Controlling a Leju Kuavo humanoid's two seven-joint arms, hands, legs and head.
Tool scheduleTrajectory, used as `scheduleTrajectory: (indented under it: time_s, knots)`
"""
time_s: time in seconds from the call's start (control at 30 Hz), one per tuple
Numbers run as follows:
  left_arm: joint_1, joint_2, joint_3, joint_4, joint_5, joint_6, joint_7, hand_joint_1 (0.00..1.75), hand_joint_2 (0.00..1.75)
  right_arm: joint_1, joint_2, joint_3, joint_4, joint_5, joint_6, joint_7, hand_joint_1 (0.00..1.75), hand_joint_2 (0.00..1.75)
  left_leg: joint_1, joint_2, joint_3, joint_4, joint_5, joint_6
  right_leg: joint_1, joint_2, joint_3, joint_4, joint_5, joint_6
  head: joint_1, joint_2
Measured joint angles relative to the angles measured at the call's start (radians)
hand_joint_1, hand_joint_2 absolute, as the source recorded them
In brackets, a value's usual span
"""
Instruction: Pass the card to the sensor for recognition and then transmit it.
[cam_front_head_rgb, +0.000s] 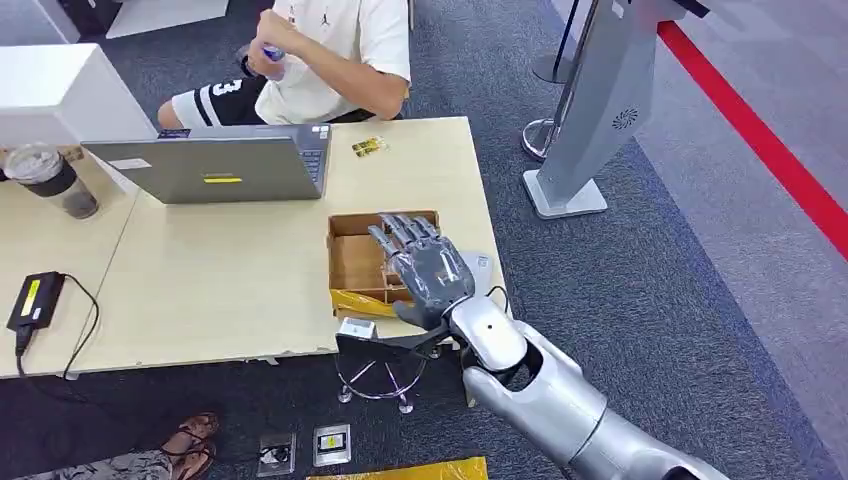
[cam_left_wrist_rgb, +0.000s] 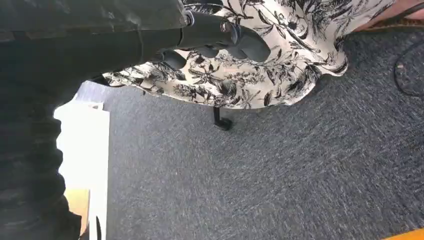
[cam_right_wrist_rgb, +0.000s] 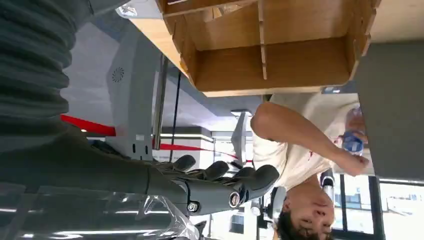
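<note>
While fingers extend, right hand (cam_front_head_rgb: 428, 270) above wooden box (cam_front_head_rgb: 355, 262).

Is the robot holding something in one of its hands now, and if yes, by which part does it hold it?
Nothing is held. The right hand hovers over the wooden box, fingers extended and empty. The left hand hangs above the carpet, also empty.

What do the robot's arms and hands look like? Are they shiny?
Yes, the right arm is shiny silver, made of smooth rounded shells with a small dark dot near the wrist. Its right hand is dark grey with a broad back and darker ribbed fingers. The left hand is dark grey too, with a thick rounded thumb and small round screws.
</note>
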Motion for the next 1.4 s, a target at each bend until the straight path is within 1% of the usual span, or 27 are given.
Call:
scheduleTrajectory:
  time_s: [0.33, 0.5, 0.73, 0.97, 1.17, 1.27, 1.3, 1.37, 1.4]
  knots:
    - [0.0, 0.005, 0.0, 0.0, -0.017, 0.0, -0.019, 0.0, 1.75, 0.014, 0.0, 0.003, 0.015, -0.002, 0.027, 0.005, 0.0, 1.75, 0.0, 0.0, 0.0, 0.0, 0.0, 0.0, 0.0, 0.0, 0.0, 0.0, 0.0, 0.0, 0.0, 0.0]
    - [0.0, 0.005, 0.0, 0.0, -0.021, 0.0, -0.029, 0.0, 1.75, 0.016, 0.005, 0.004, 0.035, -0.005, 0.024, 0.004, 0.0, 1.75, 0.0, 0.0, 0.0, 0.0, 0.0, 0.0, 0.0, 0.0, 0.0, 0.0, 0.0, 0.0, 0.0, 0.0]
    - [0.0, 0.005, 0.0, 0.0, -0.033, -0.002, -0.031, 0.0, 1.75, 0.015, 0.028, 0.007, 0.109, -0.016, -0.002, 0.004, 0.0, 1.75, 0.0, 0.0, 0.0, 0.0, 0.0, 0.0, 0.0, 0.0, 0.0, 0.0, 0.0, 0.0, 0.0, 0.0]
    - [0.0, 0.005, 0.0, 0.0, -0.034, -0.001, -0.031, 0.0, 1.75, 0.014, 0.048, 0.005, 0.165, -0.027, -0.023, 0.005, 0.05, 1.75, 0.0, 0.0, 0.0, 0.0, 0.0, 0.0, 0.0, 0.0, 0.0, 0.0, 0.0, 0.0, 0.0, 0.0]
    - [0.0, 0.005, 0.0, 0.0, -0.04, -0.001, -0.031, 0.0, 1.75, 0.003, 0.074, -0.001, 0.246, -0.035, -0.073, -0.003, 0.05, 1.75, 0.0, 0.0, 0.0, 0.0, 0.0, 0.0, 0.0, 0.0, 0.0, 0.0, 0.0, 0.0, 0.0, 0.0]
    - [0.0, 0.005, 0.0, 0.0, -0.041, -0.001, -0.031, 0.0, 1.75, 0.0, 0.084, -0.001, 0.275, -0.035, -0.078, -0.003, 0.05, 1.75, 0.0, 0.0, 0.0, 0.0, 0.0, 0.0, 0.0, 0.0, 0.0, 0.0, 0.0, 0.0, 0.0, 0.0]
    - [0.0, 0.005, 0.0, 0.0, -0.041, -0.001, -0.031, 0.0, 1.75, -0.001, 0.086, -0.001, 0.283, -0.034, -0.079, -0.003, 0.1, 1.75, 0.0, 0.0, 0.0, 0.0, 0.0, 0.0, 0.0, 0.0, 0.0, 0.0, 0.0, 0.0, 0.0, 0.0]
    - [0.0, 0.005, 0.0, 0.0, -0.041, -0.001, -0.031, 0.0, 1.75, -0.003, 0.09, -0.002, 0.295, -0.033, -0.08, -0.003, 0.12, 1.75, 0.0, 0.0, 0.0, 0.0, 0.0, 0.0, 0.0, 0.0, 0.0, 0.0, 0.0, 0.0, 0.0, 0.0]
    - [0.0, 0.005, 0.0, 0.0, -0.042, -0.001, -0.031, 0.0, 1.75, -0.003, 0.093, -0.002, 0.305, -0.032, -0.084, -0.003, 0.1, 1.75, 0.0, 0.0, 0.0, 0.0, 0.0, 0.0, 0.0, 0.0, 0.0, 0.0, 0.0, 0.0, 0.0, 0.0]
